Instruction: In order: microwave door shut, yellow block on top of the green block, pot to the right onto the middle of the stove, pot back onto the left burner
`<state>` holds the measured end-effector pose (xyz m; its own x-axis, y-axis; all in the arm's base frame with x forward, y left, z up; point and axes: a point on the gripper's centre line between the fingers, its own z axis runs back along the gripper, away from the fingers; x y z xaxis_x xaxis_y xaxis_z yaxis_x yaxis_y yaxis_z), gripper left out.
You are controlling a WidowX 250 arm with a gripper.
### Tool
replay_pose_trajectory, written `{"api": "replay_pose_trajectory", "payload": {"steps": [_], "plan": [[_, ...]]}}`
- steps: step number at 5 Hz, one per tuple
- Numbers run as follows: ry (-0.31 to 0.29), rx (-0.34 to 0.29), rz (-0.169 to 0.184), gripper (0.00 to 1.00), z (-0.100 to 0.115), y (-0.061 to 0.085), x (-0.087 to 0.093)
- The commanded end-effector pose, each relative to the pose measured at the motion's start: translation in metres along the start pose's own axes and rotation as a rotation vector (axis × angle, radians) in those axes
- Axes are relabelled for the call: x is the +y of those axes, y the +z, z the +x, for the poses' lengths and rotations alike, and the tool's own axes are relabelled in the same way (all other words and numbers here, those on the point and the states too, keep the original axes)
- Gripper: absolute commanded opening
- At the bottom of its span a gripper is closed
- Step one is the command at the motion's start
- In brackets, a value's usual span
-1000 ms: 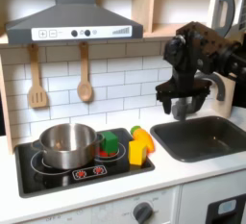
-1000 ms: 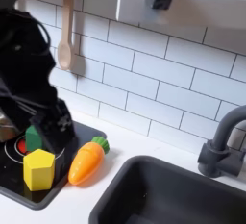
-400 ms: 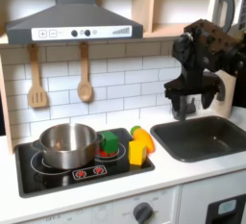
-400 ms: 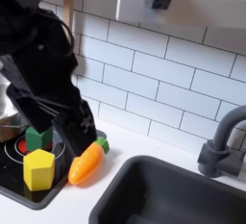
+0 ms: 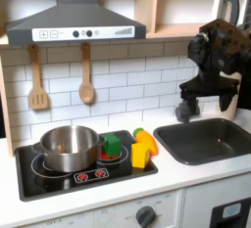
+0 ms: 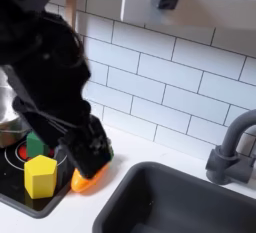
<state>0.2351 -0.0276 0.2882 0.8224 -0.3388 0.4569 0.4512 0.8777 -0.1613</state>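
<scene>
Claw, grip unclear, hangs over the sink, well apart from yellow block.

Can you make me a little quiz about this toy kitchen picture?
1. True or false: the yellow block already sits on top of the green block.
2. Where is the pot? A) in the sink B) on the stove's left burner C) on the shelf
3. Fill in: two wooden ___ hang on the tiled wall.

Key: 1 false; 2 B; 3 utensils.
</scene>
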Motion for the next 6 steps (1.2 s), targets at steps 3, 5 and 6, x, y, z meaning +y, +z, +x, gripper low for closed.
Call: {"api": "replay_pose_trajectory", "payload": {"steps": [3, 5, 6], "plan": [[0.053, 0.018, 0.145, 1.00, 0.020, -0.012, -0.008], [0.091, 0.029, 0.154, 1.00, 0.028, -0.017, -0.018], [0.106, 0.015, 0.198, 1.00, 0.036, -0.017, -0.018]]}}
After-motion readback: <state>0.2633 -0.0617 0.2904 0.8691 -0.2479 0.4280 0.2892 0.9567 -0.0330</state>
